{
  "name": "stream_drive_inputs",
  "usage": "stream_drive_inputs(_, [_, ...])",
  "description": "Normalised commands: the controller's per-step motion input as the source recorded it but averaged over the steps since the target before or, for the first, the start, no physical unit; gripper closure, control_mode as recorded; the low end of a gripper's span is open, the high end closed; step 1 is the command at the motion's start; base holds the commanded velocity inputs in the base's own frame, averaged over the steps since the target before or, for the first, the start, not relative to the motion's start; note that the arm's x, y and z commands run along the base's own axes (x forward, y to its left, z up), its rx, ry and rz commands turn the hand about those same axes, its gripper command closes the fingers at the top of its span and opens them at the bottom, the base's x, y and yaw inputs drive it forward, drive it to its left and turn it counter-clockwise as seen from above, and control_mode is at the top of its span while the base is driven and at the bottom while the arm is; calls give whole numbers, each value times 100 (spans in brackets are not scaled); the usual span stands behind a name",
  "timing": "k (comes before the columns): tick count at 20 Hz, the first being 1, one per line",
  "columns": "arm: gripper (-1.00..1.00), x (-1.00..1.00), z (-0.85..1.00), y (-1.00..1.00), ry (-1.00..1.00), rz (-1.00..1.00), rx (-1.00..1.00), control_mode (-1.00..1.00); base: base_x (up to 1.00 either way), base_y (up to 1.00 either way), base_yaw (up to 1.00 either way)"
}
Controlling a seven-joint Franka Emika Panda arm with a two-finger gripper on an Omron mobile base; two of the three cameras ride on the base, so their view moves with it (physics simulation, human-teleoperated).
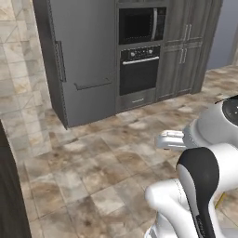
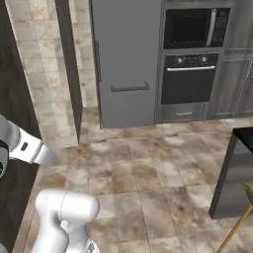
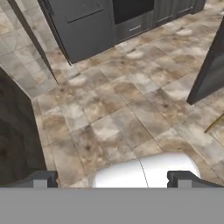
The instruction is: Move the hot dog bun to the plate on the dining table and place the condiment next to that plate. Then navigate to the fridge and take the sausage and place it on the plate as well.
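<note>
Here the fridge (image 1: 81,60) stands shut in the upper left of the left base view, upper middle of the right base view (image 2: 126,59); beside it sit the wall oven (image 1: 138,69) and microwave (image 1: 139,24); the claw (image 3: 111,179) hangs wide open and empty over the tiled floor (image 3: 113,105); the dark slab at right is perhaps the surface (image 2: 237,173).

Bare floor (image 1: 97,162) open up to closed fridge (image 1: 83,60).
</note>
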Motion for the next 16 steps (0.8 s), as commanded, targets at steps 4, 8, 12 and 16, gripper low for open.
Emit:
stream_drive_inputs(4, [-100, 0, 0, 0, 0, 0, 0, 100, 100, 12, 10])
stream_drive_inputs(8, [-100, 0, 0, 0, 0, 0, 0, 100, 98, 3, 12])
stream_drive_inputs(12, [-100, 0, 0, 0, 0, 0, 0, 100, 87, 0, 1])
stream_drive_inputs(16, [-100, 0, 0, 0, 0, 0, 0, 100, 87, 1, 0])
